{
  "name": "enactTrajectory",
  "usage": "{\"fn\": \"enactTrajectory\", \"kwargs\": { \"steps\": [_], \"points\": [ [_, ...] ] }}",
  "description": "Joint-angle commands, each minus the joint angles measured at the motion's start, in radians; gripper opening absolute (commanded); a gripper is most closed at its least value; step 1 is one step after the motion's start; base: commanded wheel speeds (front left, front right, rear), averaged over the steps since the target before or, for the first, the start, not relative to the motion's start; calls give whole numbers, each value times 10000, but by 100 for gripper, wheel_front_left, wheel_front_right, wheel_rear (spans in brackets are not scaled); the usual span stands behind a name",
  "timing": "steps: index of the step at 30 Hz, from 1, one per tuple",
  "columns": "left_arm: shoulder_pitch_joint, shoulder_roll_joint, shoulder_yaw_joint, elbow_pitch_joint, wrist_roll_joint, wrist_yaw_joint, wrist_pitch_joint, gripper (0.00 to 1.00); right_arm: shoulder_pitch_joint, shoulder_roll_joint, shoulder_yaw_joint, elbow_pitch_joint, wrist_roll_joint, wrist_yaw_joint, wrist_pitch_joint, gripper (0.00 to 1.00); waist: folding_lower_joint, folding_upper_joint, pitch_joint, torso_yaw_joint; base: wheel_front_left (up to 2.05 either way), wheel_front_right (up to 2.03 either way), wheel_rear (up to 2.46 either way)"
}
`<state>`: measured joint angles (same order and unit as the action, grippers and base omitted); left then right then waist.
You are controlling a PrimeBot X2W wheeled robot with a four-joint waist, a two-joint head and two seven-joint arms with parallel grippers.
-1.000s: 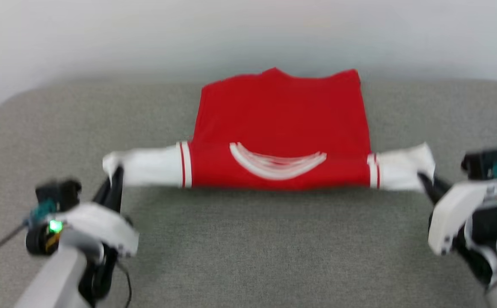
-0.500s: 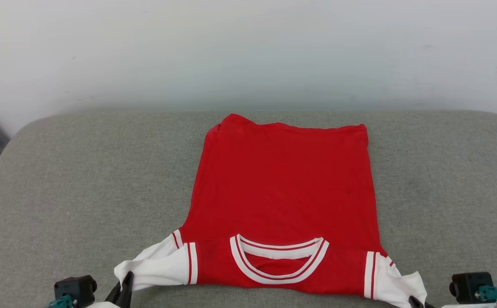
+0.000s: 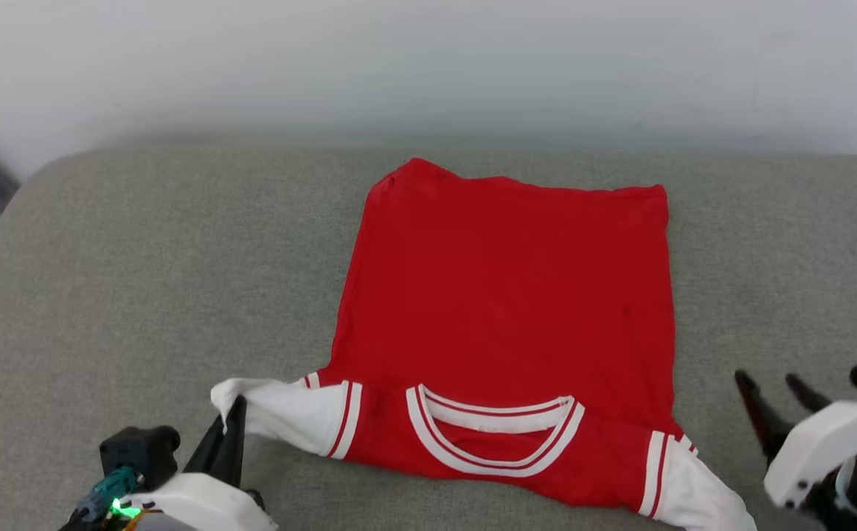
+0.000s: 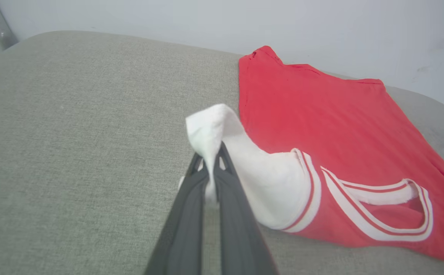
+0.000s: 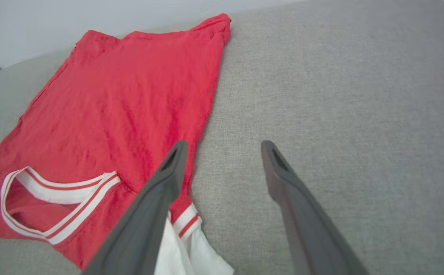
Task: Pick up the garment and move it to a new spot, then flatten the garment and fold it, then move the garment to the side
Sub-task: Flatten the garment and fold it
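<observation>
The garment [image 3: 506, 295] is lying mostly flat on the middle of the grey cushion [image 3: 141, 280]. Its plain red side is facing up, its hem is pointing toward the wall [image 3: 428, 59], and its striped collar [image 3: 495, 435] is sitting at the near end. Its left sleeve [image 3: 288, 413] is rising off the cushion at the tip, and white cloth is bunching up there. The right sleeve [image 3: 701, 494] is lying loose on the cushion and trailing toward the near edge.

The left gripper [image 4: 211, 152] is pinching the end of the left sleeve, with its fingers pressed together on the cloth. A tuft of white is sticking out above the tips.

The right gripper [image 3: 768, 380] is hanging just beside the garment's right edge, with its fingers spread wide and nothing between them. In the right wrist view, one finger [image 5: 157, 198] is crossing in front of the right sleeve and the red edge. Whether it is touching them, I cannot tell. The other finger is standing over bare cushion.
</observation>
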<state>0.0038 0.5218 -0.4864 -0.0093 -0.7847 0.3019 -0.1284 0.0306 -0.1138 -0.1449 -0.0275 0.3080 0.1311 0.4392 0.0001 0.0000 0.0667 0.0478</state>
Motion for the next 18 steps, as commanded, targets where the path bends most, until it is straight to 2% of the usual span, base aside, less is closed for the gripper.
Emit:
{"fn": "enactTrajectory", "kwargs": {
  "steps": [1,6,12,18],
  "points": [
    [-257,-58,28,-128,118,-36,-105,0,-496,-108,-175,303,84,-7,-27,100,-1,0,466,151,0,0,0],
    [-1069,-278,-99,-464,386,-233,-303,0,-3094,-513,-826,2273,370,-5,298,100,-1,0,1543,625,0,0,0],
    [-1977,-593,-261,-718,638,-553,-586,0,-6204,-1161,-1120,4589,59,-7,1593,100,-1,0,2712,1241,0,0,0],
    [-2750,-964,-397,-853,825,-913,-848,0,-8845,-1614,-1253,5886,-765,-5,2906,100,-1,0,3812,1869,0,0,0]
  ]
}}
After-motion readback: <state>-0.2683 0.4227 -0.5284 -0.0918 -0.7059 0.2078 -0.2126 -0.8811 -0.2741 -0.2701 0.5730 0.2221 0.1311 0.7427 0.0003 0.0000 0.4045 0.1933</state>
